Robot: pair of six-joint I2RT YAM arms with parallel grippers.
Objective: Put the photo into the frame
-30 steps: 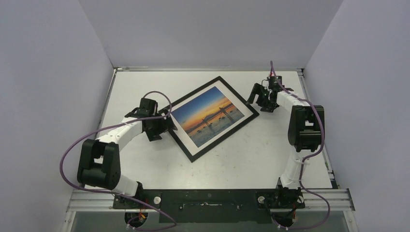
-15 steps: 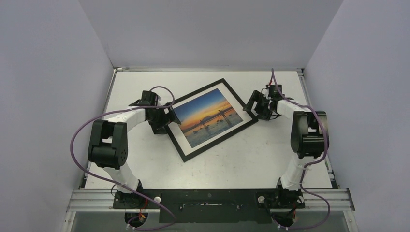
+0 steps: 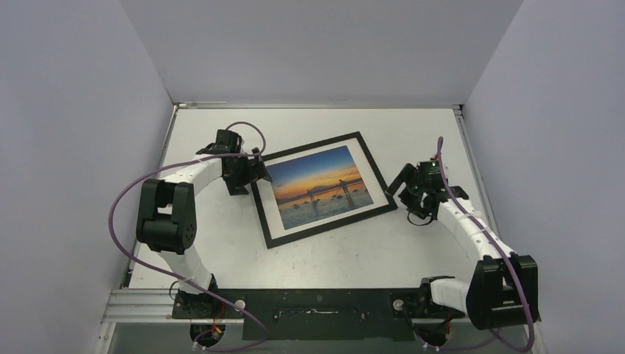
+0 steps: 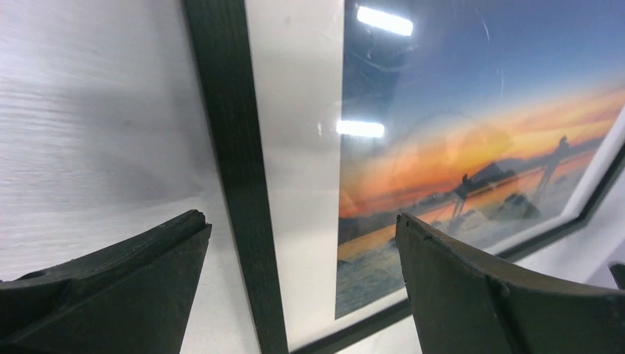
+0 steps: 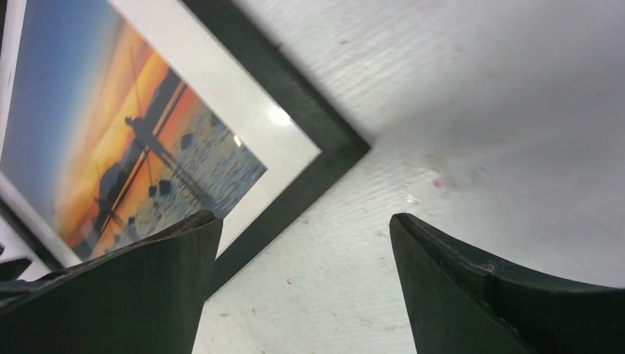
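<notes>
Table (image 3: 354,254) bears the frame (image 3: 332,226) between left claw (image 3: 256,174) and right claw (image 3: 405,190)

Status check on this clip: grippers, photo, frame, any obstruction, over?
Left gripper open, straddling left edge of thin black rectangular frame. Right gripper open, empty, beside its right corner. Orange sunset photo print seated inside frame. Nothing blocking.

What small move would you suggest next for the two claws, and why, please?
Probably lift the left claw clear: its fingers straddle the left bar of the frame, it and the right claw are open, holding nothing, and the photo already lies in the frame behind the pale mat.
</notes>
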